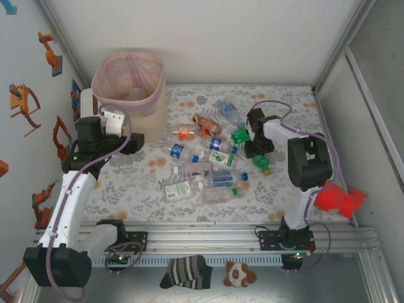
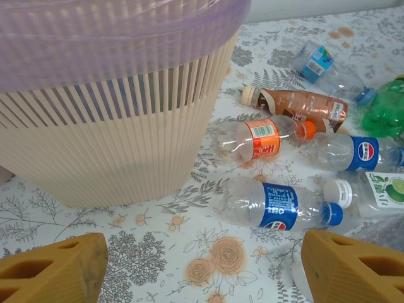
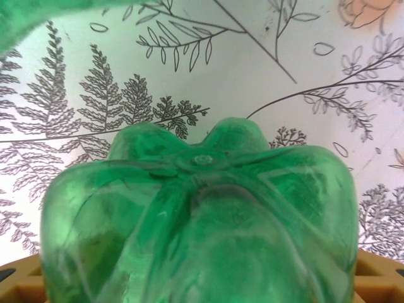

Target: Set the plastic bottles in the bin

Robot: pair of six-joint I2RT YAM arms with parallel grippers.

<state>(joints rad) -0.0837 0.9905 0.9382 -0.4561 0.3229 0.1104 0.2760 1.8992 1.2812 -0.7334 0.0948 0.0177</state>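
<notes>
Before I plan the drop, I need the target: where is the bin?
Top view: the bin stands at the table's far left corner, the orange-capped bottle nearest on its right.

So the table (image 1: 126, 189) has a floral cloth over it, and the beige bin (image 1: 129, 95) with its pink liner stands on it in the far left corner. The plastic bottles (image 1: 202, 183) lie scattered in a loose bunch around the middle. An orange-label bottle (image 1: 184, 132) and a brown bottle (image 1: 207, 124) sit on the far side, blue-label bottles (image 1: 177, 151) are just nearer than those, and green bottles (image 1: 240, 135) are off to the right. There's also a red thing (image 1: 341, 201) at the right edge, some kind of toy I think, but it's too blurry to say.
</notes>
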